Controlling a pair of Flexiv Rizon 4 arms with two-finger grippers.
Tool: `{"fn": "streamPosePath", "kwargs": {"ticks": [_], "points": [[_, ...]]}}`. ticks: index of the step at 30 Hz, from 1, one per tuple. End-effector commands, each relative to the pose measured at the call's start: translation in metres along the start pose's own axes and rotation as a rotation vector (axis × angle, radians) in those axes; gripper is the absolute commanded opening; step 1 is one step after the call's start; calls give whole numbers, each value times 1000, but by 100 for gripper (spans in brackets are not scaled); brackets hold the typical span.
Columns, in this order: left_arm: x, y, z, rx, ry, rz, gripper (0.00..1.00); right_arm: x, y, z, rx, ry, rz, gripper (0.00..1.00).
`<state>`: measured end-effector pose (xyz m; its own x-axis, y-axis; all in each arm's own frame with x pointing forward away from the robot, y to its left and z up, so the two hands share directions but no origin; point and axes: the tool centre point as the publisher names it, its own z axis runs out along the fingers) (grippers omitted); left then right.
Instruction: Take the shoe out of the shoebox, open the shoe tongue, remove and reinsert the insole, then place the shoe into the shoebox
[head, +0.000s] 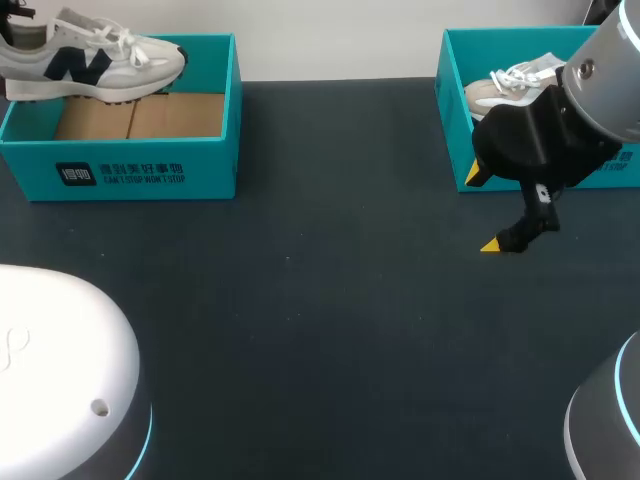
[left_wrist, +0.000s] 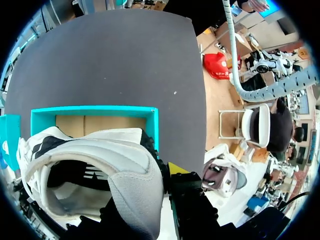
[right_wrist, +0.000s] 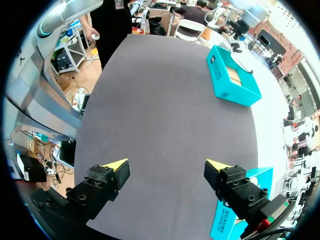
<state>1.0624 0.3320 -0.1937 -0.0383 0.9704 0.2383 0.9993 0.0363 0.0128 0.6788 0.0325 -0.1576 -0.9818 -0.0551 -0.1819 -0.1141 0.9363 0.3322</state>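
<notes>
A white and grey sneaker (head: 90, 58) with a navy side mark hangs level over the left teal shoebox (head: 120, 170), whose cardboard floor shows under it. In the left wrist view my left gripper (left_wrist: 132, 196) is shut on the sneaker (left_wrist: 95, 160) at its heel collar; only one yellow fingertip (left_wrist: 177, 167) shows. My right gripper (head: 482, 210) stands open and holds nothing, high over the dark table just in front of the right teal shoebox (head: 455, 110). The right wrist view shows that gripper (right_wrist: 166, 165) with both yellow tips wide apart over bare table.
A second pale sneaker (head: 505, 85) lies in the right shoebox. The left shoebox (right_wrist: 232, 75) lies far to the left of the right gripper, and the right box's corner (right_wrist: 240, 212) is beside its finger. Parts of the arms show at the near edge.
</notes>
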Motion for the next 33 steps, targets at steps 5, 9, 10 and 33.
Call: {"fn": "streamPosePath", "kwargs": {"ticks": [5, 9, 10, 33], "points": [[-10, 21, 22, 6, 6, -12, 0, -3, 2, 1, 4, 6, 1, 100], [-17, 23, 37, 2, 10, -22, 0, -3, 2, 1, 4, 6, 1, 100], [-19, 24, 40, 12, 13, -18, 0, -3, 2, 1, 4, 6, 1, 100], [-45, 4, 100, 18, 39, -38, 0, -3, 2, 1, 4, 6, 1, 100]]}}
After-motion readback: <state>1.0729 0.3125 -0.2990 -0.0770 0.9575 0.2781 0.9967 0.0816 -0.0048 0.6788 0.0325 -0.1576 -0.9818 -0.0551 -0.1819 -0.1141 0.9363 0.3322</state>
